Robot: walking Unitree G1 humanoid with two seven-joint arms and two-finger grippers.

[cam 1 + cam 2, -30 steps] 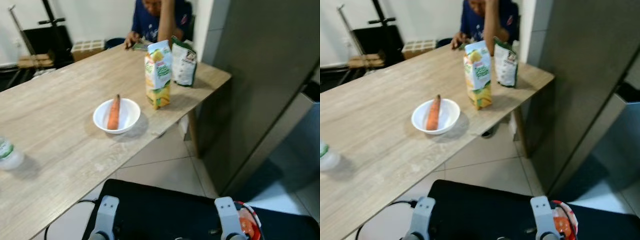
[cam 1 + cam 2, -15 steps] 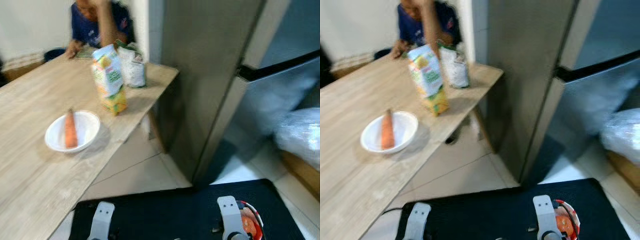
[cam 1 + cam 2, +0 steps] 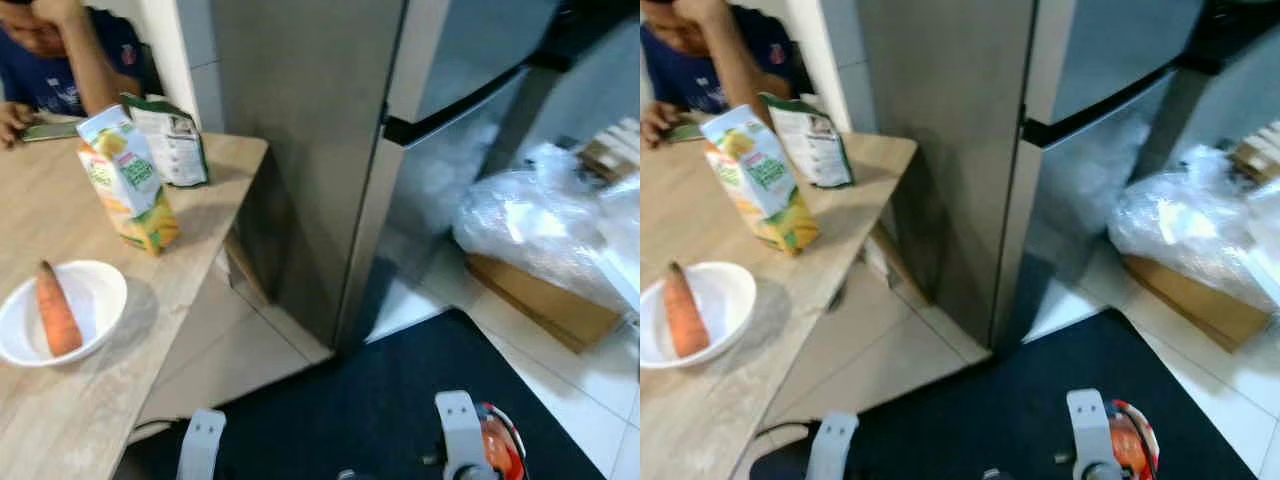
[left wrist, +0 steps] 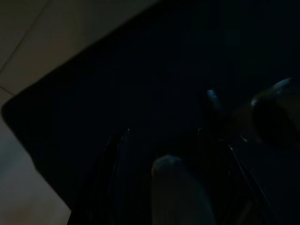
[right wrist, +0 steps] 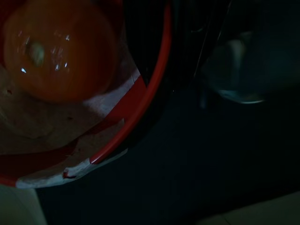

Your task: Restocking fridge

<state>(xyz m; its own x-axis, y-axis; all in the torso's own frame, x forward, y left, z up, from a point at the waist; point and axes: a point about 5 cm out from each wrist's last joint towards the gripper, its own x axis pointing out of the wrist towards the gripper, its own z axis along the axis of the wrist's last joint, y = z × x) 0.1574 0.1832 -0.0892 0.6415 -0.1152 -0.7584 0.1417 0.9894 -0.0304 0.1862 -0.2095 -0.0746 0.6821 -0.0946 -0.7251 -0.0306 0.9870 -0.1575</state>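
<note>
Now the head camera has swung from the table toward the fridge point(image 3: 330, 150), its doors closed at twelve o'clock, with the juice carton point(image 3: 125, 180) and carrot bowl point(image 3: 60, 310) out at ten, suggesting the approach has begun; both grippers' finger states I cannot tell.

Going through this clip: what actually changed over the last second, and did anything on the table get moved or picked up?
Only the view moved: the camera swung to the robot's right, bringing the fridge and plastic-wrapped bundle into view. Nothing was grasped or released. The carrot stays in its white bowl, with the juice carton and green pouch unmoved on the table.
</note>
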